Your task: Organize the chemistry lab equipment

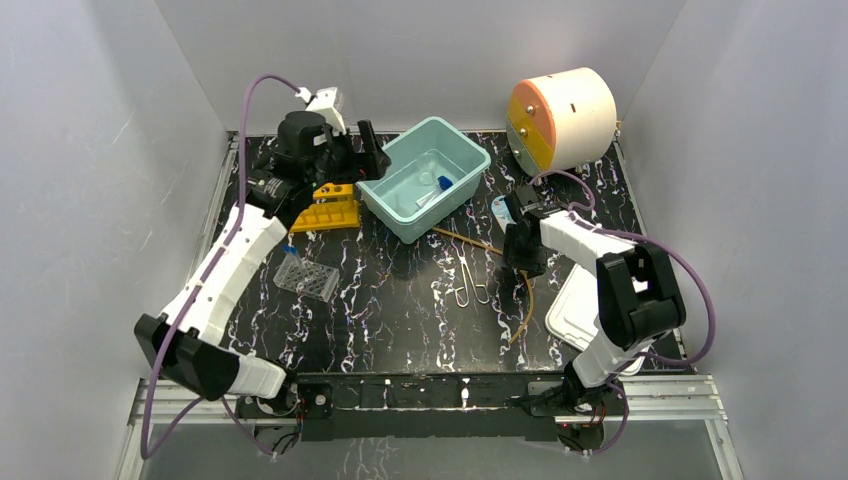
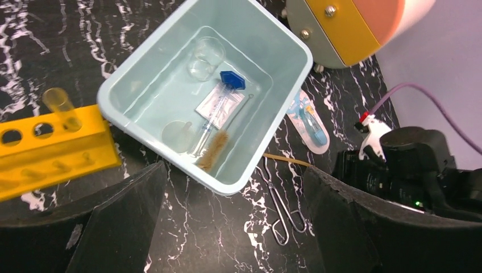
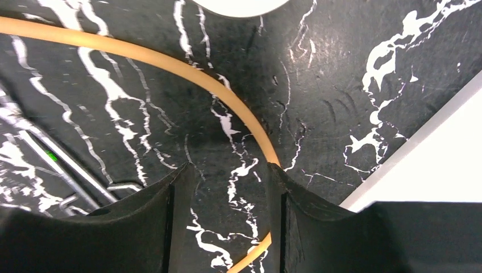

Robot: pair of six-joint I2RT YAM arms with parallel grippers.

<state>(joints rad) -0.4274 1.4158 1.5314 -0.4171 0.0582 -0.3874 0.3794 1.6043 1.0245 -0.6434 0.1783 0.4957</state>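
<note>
The yellow holed rack (image 1: 328, 208) lies left of the light blue bin (image 1: 462, 137). In the left wrist view the bin (image 2: 136, 54) holds a blue-capped tube (image 2: 219, 108), a small glass dish (image 2: 204, 57) and a thin brush (image 2: 213, 151). My left gripper (image 1: 365, 160) is open and empty above the bin's left edge. My right gripper (image 1: 520, 250) is open, low over the table, with the amber tubing (image 3: 170, 62) running past its right finger (image 3: 295, 210) and into the gap. Metal tongs (image 1: 472, 285) lie left of it.
A clear grid tray (image 1: 307, 277) sits at front left. A white tray (image 1: 575, 310) lies under the right arm. A blister pack (image 1: 497, 210) lies right of the bin. A white and orange drum (image 1: 560, 118) stands at back right. White walls enclose the table.
</note>
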